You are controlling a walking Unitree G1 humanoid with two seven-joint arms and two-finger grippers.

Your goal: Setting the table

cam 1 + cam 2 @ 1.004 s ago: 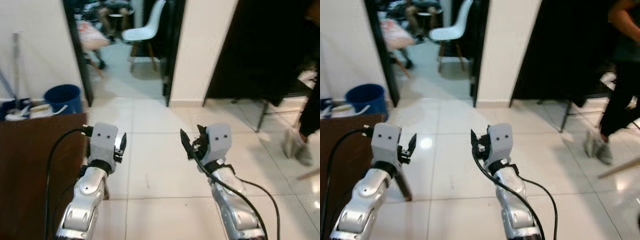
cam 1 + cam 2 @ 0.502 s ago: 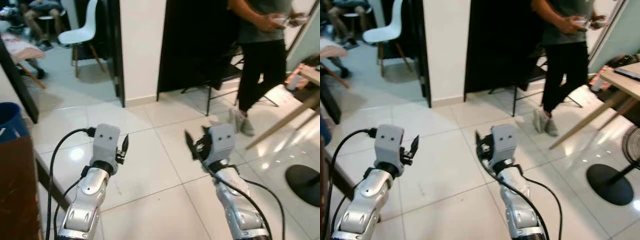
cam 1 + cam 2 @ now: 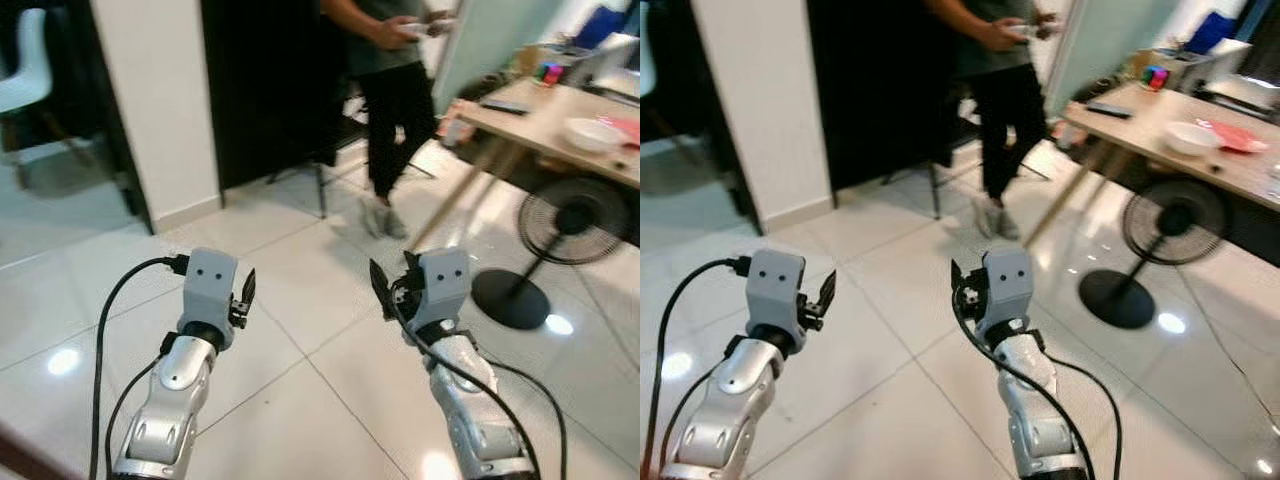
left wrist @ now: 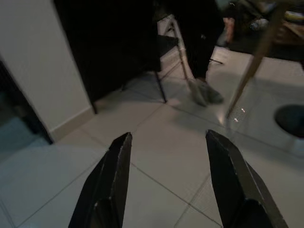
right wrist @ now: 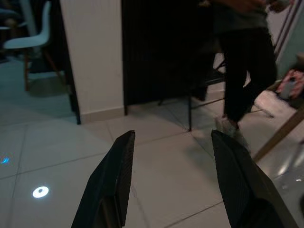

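The robot has swung round to its right: the brown cabinet and blue bucket from a second ago are gone, and a wooden table (image 3: 560,125) now sits ahead on its right with a white bowl (image 3: 591,134) and a red item (image 3: 1241,142) on it. Both arms stay raised, nothing held. The left gripper (image 4: 167,176) has its fingers spread apart over bare tile; the right gripper (image 5: 172,178) is spread too. A person (image 3: 397,95) in dark trousers stands to the left of the table, and a black floor fan (image 3: 553,225) stands beside the table leg.
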